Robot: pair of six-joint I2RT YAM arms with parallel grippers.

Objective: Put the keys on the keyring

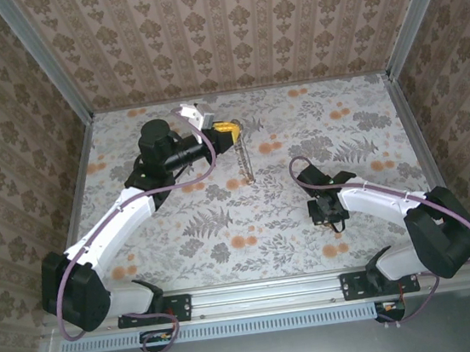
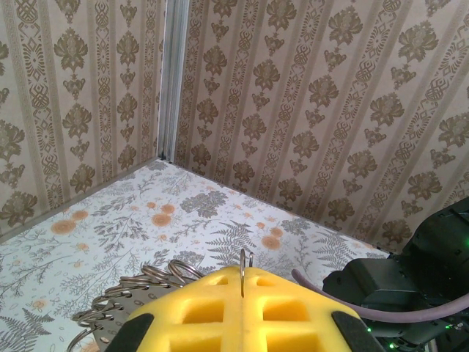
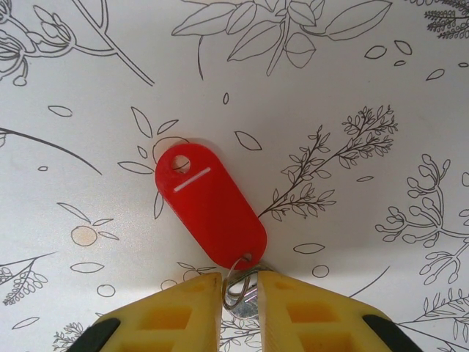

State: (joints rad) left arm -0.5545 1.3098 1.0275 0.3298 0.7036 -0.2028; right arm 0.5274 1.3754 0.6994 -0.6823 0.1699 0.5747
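Right pincer (image 3: pixel 239 284) is closing on the seemingly light, slick key (image 3: pixel 209 205) at its metal end, lower centre; left pincer (image 2: pixel 242 277) clamps the flat keyring (image 2: pixel 165 275).

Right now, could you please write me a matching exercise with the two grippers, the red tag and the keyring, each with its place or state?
1 left gripper
2 right gripper
3 red tag
4 keyring

A lies flat on the table
B dangles as a flat plate edged with small rings
C raised, shut on the keyring
D low, closing on the key

Pairs: 1-C, 2-D, 3-A, 4-B
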